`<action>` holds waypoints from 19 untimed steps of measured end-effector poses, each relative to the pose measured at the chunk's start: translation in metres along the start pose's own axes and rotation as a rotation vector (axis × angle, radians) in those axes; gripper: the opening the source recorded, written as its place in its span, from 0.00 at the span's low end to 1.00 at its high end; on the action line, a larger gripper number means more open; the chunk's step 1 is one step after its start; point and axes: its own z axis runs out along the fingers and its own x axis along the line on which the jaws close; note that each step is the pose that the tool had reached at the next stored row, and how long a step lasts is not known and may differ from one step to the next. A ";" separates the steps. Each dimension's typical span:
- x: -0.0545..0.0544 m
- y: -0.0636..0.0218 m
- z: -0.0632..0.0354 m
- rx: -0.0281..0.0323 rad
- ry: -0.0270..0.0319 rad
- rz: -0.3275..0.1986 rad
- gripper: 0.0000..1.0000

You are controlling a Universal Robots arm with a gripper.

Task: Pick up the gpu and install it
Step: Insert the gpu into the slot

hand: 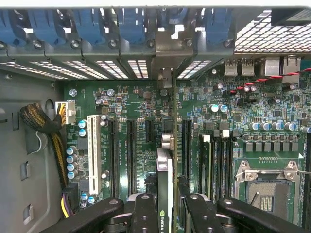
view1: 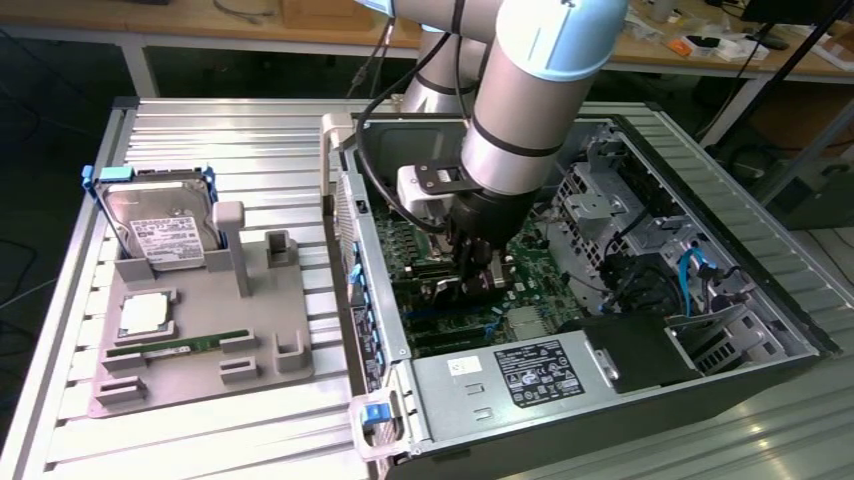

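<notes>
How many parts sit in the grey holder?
3: hard drive standing at the far end, processor lying flat in the middle, RAM stick nearest the camera. None seem hidden.

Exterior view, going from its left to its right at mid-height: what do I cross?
Hard drive → blue slot clips on the case edge → gripper holding the gpu → blue cable.

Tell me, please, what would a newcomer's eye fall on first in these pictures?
First, the big silver robot arm reaching down into the open computer case. Next, its gripper clamped on the gpu, held edge-on over the green motherboard. On the exterior view's left, a hard drive stands in a grey tray.
</notes>
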 end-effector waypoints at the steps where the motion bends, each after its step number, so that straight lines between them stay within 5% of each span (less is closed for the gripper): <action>1: 0.000 0.0000 0.0000 0.0001 -0.0001 0.000 0.27; 19: 0.000 0.0027 0.0062 0.0030 -0.0002 0.000 0.27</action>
